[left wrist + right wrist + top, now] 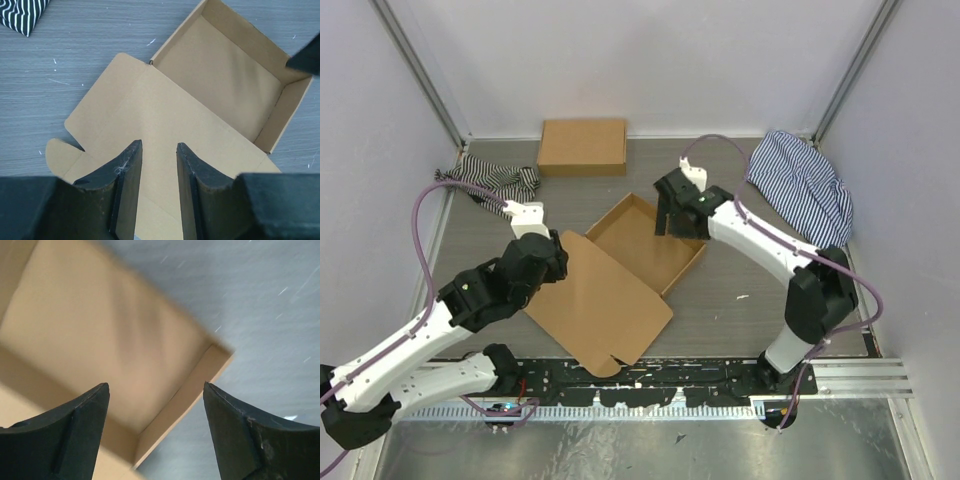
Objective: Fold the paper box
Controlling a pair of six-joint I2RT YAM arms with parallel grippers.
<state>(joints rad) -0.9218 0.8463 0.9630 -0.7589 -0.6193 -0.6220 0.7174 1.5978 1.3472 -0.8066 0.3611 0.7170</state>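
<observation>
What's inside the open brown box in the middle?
Nothing: the paper box shows only its bare cardboard floor. The right gripper hides a bit of its far side from above.

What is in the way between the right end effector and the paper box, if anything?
Nothing visible. The right end effector hangs open over a corner of the paper box, with only air between them. The blue striped cloth and the second cardboard box lie apart from both.

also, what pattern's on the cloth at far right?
Cloth: thin blue-and-white stripes, best in the top view.
</observation>
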